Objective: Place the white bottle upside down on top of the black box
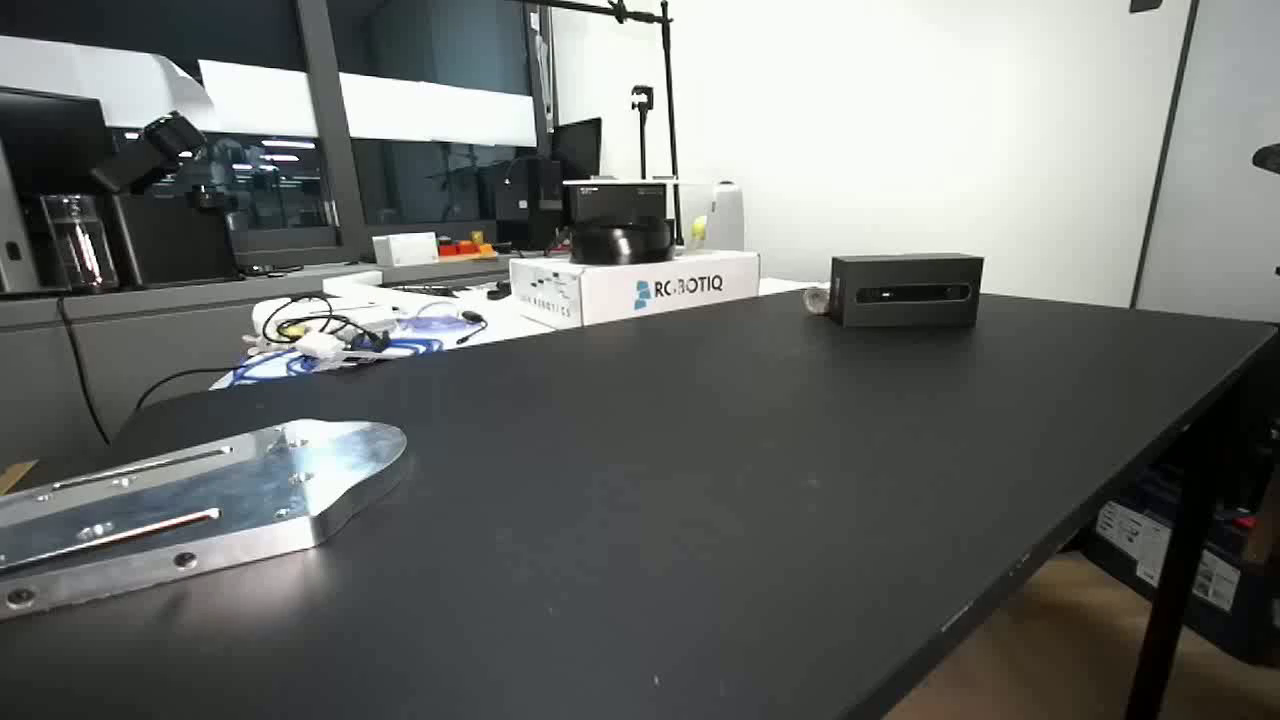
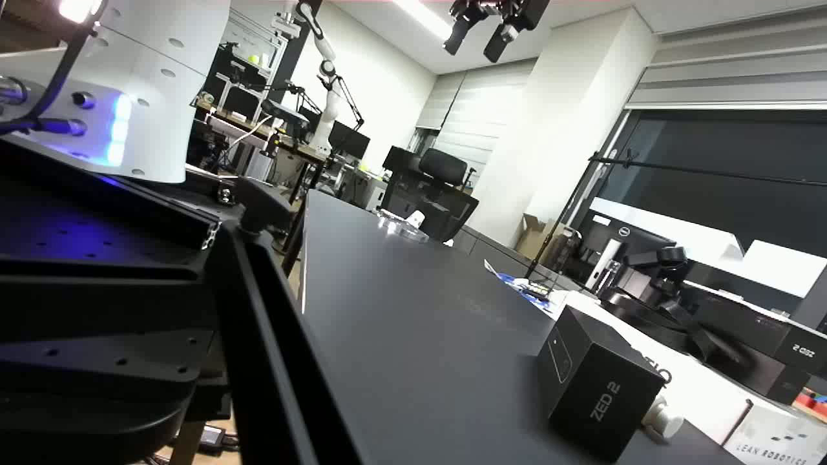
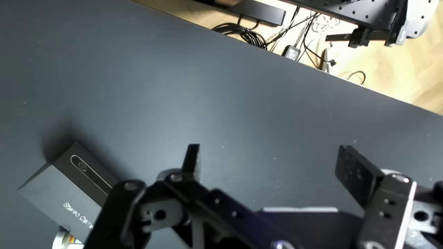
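Note:
The black box (image 1: 906, 290) stands on the dark table in both exterior views; its lettered side (image 2: 601, 394) shows too, and in the wrist view it is at lower left (image 3: 65, 193), partly covered by the gripper. The small white bottle (image 2: 665, 418) seems to lie on its side on the table right behind the box. It is mostly hidden by the box in an exterior view (image 1: 816, 300) and cut by the bottom edge of the wrist view (image 3: 64, 241). My gripper (image 3: 268, 152) is open and empty, high above the table (image 2: 473, 46), off to one side of the box.
A metal plate (image 1: 200, 500) lies at one end of the table. A white Robotiq cardboard box (image 1: 660, 288) stands on a white surface beyond the far table edge. Cables (image 1: 330, 335) lie beside it. The robot base (image 2: 116, 84) is beside the near edge.

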`<state>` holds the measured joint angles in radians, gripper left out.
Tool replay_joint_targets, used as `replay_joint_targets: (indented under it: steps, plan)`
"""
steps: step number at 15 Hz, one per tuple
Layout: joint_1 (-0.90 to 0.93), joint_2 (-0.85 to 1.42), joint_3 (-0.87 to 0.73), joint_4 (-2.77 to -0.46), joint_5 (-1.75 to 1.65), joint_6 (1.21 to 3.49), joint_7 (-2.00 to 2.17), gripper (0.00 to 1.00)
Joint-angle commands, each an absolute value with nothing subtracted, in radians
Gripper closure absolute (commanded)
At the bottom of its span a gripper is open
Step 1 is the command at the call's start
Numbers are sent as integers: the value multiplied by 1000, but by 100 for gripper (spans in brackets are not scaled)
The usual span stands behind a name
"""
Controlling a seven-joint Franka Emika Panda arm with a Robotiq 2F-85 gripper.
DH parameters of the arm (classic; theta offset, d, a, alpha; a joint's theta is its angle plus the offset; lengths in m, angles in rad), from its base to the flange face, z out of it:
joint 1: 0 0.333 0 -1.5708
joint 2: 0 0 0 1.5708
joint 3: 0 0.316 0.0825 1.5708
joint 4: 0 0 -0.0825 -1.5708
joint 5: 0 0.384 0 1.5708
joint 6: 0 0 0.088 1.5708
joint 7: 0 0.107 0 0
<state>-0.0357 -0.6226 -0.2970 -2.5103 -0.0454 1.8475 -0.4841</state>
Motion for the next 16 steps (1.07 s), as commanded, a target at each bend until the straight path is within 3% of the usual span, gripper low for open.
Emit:
replay_joint_targets:
  steps: [1, 9, 16]
  plan:
    - [-48, -620, -286, -2509, -39, 1846, -490, 0]
    - [-48, -620, -286, -2509, -39, 1847, -490, 0]
    - [-95, -409, -301, -2371, 55, 2152, -315, 0]
